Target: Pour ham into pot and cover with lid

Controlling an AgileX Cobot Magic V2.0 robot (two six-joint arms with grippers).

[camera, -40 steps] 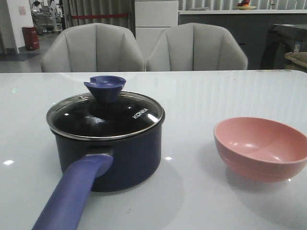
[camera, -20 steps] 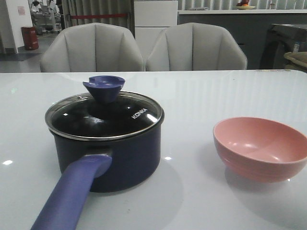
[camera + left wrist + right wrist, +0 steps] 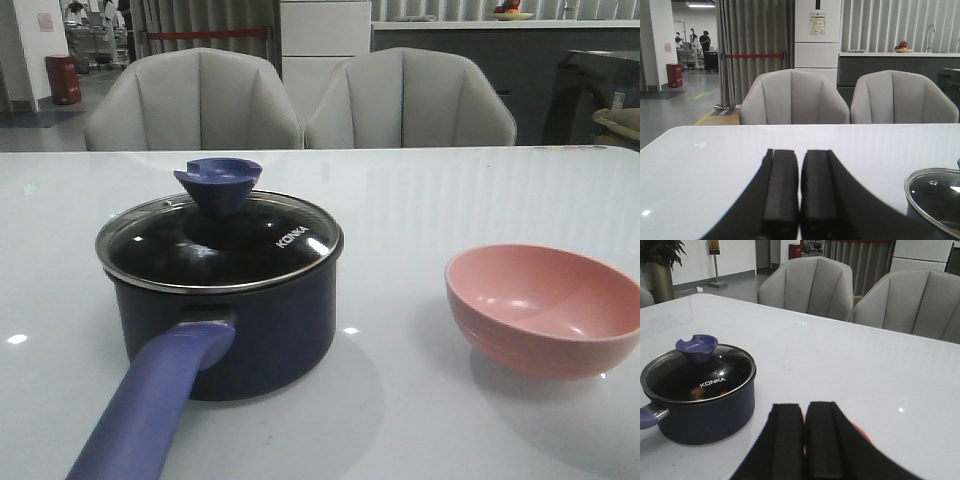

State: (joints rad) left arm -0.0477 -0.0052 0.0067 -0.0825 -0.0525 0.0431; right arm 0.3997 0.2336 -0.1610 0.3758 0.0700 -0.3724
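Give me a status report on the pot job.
Left gripper shut, empty. Right gripper shut, empty. Lid seated on pot; ham pieces faintly visible through glass. Pink bowl empty. Nothing in the way.

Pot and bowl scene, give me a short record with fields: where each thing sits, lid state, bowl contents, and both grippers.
pot: left part of the white table, handle toward the camera
lid: seated on the pot, knob up
ham: a few pale pieces dimly visible through the glass in the right wrist view
pink bowl: right of the pot, apart from it, empty
left gripper: shut, holding nothing
right gripper: shut, holding nothing
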